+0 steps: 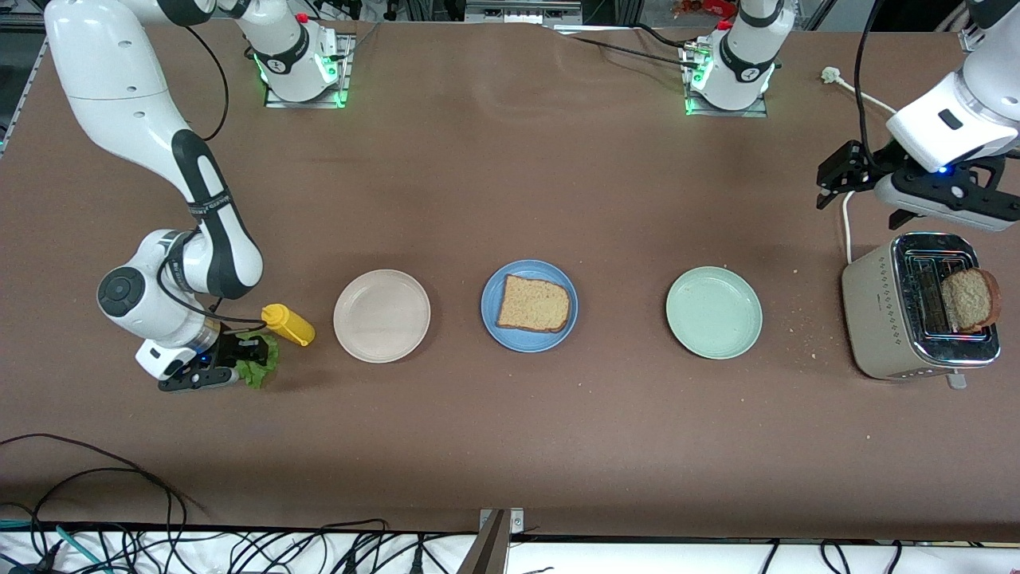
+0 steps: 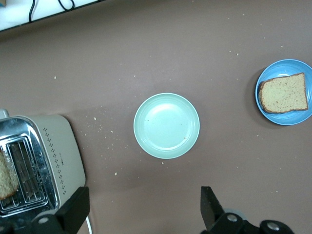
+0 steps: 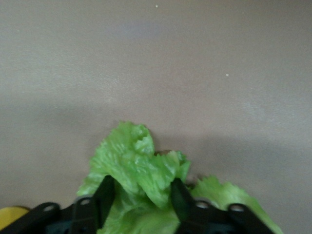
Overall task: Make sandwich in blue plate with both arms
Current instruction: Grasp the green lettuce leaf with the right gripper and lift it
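On the brown table, the round matte blue plate (image 1: 529, 306) sits between a beige off-white plate (image 1: 382, 316), toward the right arm's end, and a pale mint-green plate (image 1: 714, 312), toward the left arm's end; the three form a row and stand apart from one another. One square-ish slice of brown wholegrain toast (image 1: 533, 304) lies flat on the blue plate, its rounded top edge pointing toward the mint-green plate and its straight bottom edge toward the beige one, so its slightly longer axis runs along the row of plates.

A second slice of brown toast (image 1: 970, 299) stands upright in a slot of the cream and chrome toaster (image 1: 876, 319) at the left arm's end of the table, about half of it showing above the slot.

The ruffled green lettuce leaf (image 3: 141, 168) lies on the table at the right arm's end, just beside a yellow squeeze bottle (image 1: 288, 323) that lies on its side with its nozzle pointing away from the beige plate. The right gripper (image 3: 141, 197) is down at the leaf, its black fingers (image 3: 105, 192) set narrowly on either side of a raised fold of lettuce and touching it, while the leaf rests on the table.

The left gripper (image 2: 144, 209) hangs in the air over the table near the toaster, its jaws spread wide and holding nothing.
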Robot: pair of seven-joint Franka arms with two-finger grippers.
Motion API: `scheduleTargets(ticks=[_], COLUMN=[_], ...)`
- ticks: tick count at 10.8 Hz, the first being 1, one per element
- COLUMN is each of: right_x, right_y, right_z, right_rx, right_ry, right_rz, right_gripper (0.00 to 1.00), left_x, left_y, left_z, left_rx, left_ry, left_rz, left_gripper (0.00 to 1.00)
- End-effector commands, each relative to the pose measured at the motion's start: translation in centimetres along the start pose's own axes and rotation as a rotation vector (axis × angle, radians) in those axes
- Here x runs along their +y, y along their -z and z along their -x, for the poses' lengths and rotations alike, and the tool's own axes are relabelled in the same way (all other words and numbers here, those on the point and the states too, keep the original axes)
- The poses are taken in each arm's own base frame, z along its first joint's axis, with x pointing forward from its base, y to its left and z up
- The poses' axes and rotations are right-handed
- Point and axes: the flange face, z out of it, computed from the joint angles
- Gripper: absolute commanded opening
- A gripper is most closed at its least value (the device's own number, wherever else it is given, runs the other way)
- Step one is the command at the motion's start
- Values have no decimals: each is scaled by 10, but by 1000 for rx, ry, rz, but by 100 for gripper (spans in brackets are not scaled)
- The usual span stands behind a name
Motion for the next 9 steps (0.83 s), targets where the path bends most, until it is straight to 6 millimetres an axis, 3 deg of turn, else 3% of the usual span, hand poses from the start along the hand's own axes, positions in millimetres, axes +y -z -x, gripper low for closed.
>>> scheduleTargets(ticks=[1, 9], right_x=[-3, -18], right_y=[41, 245], right_z=[-1, 11], right_rx=[-27, -90], right_ry=[28, 62], right_rz=[-45, -135], right_gripper=[0, 0], left_x=[5, 5], left_y=[4, 7], left_z=[6, 7], left_rx=[-47, -55], left_ry=[112, 113], left_rz=[3, 0], left_gripper=[100, 100])
